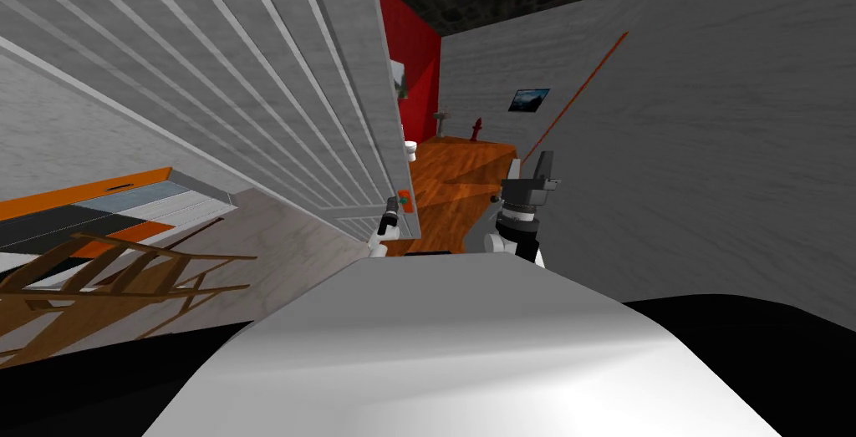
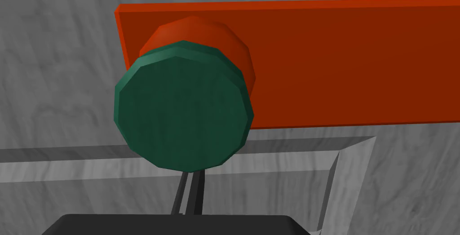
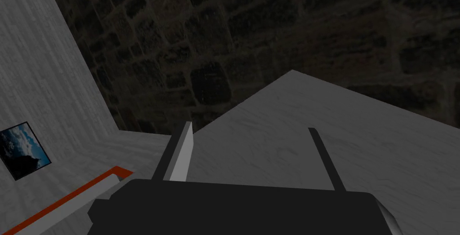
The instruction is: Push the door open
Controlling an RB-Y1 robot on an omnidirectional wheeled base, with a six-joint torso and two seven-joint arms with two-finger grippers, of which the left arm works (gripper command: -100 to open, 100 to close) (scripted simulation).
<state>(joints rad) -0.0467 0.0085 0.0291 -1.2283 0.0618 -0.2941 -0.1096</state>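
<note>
A grey panelled door [image 1: 276,98] stands ajar on my left, and its free edge leaves a gap onto a room with a wooden floor [image 1: 460,181]. Low on that edge a green knob [image 1: 405,201] sits on an orange plate. In the left wrist view the green knob [image 2: 182,106] and the orange plate [image 2: 337,61] are very near. My left gripper [image 2: 192,187] is shut, with its two fingers pressed together and their tips hidden under the knob. In the head view the left gripper [image 1: 391,208] is at the door by the knob. My right gripper [image 1: 542,163] is raised in the gap, open and holding nothing.
A grey wall [image 1: 710,165] with an orange strip runs close along my right. Beyond the gap are a toilet [image 1: 410,149], a small sink [image 1: 440,116], a red post [image 1: 476,129] and a picture [image 1: 529,99]. A wooden chair stands on the floor at my left.
</note>
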